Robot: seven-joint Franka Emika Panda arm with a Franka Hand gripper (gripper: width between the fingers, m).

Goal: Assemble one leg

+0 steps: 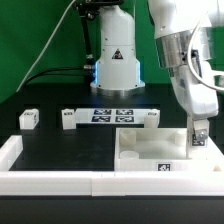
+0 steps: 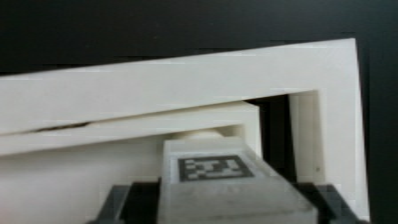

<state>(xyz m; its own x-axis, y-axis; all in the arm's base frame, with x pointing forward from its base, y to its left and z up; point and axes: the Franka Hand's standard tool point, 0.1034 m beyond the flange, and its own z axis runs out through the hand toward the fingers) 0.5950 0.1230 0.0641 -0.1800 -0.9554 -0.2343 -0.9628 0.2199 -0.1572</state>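
My gripper (image 1: 198, 137) is squeezed tight on the leg (image 2: 215, 166), holding it standing up just over a corner hole of the big white panel (image 1: 150, 152), I think so it can go straight in, while the other legs (image 1: 28, 118) wait well apart.

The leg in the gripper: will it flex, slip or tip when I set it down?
The leg looks like a solid white plastic block, so it is probably stiff and light. Its faces look smooth, so it might slide in the gripper under side load. In the exterior view it hangs upright over the panel; short and blocky, it seems unlikely to tip.
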